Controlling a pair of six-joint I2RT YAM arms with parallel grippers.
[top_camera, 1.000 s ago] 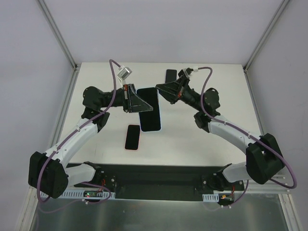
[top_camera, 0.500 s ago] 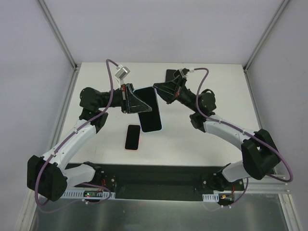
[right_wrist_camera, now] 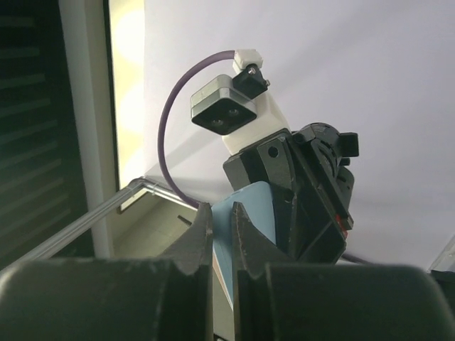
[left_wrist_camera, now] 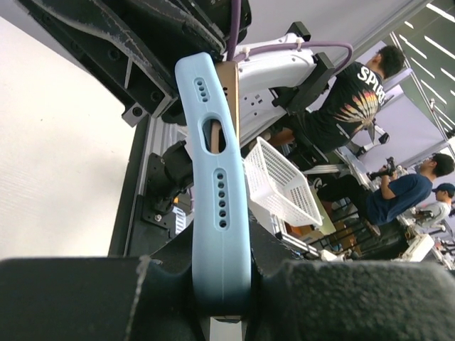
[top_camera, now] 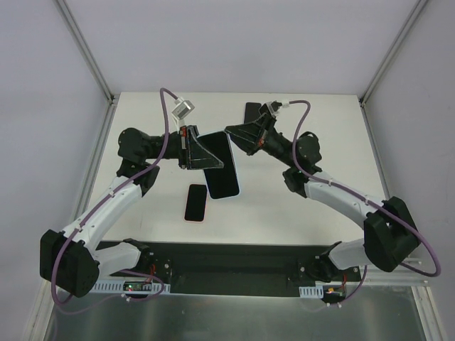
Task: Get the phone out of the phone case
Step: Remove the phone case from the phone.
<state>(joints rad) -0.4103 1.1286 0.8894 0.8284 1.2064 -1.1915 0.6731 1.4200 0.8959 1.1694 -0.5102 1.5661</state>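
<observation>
A phone with a black screen point(top_camera: 220, 167) sits in a light blue case point(left_wrist_camera: 217, 206) and is held in the air above the table's middle. My left gripper point(top_camera: 193, 149) is shut on the case's left side; in the left wrist view its fingers point(left_wrist_camera: 106, 298) clamp the case's edge, my left gripper point(left_wrist_camera: 220, 291) being centred on it. A tan edge point(left_wrist_camera: 231, 92) shows behind the case. My right gripper point(top_camera: 232, 132) pinches the top right corner. In the right wrist view my right gripper point(right_wrist_camera: 220, 227) has the blue case point(right_wrist_camera: 252, 213) edge between its narrow jaws.
A smaller phone with a pinkish rim point(top_camera: 195, 202) lies flat on the white table point(top_camera: 320, 142) in front of the held phone. A dark flat object point(top_camera: 252, 111) lies at the back, behind the right gripper. The black base rail point(top_camera: 227, 263) runs along the near edge.
The right gripper has stayed closed on the held phone's top right corner. The phone has tilted slightly, its lower end swinging right. The left arm has shifted a little.
</observation>
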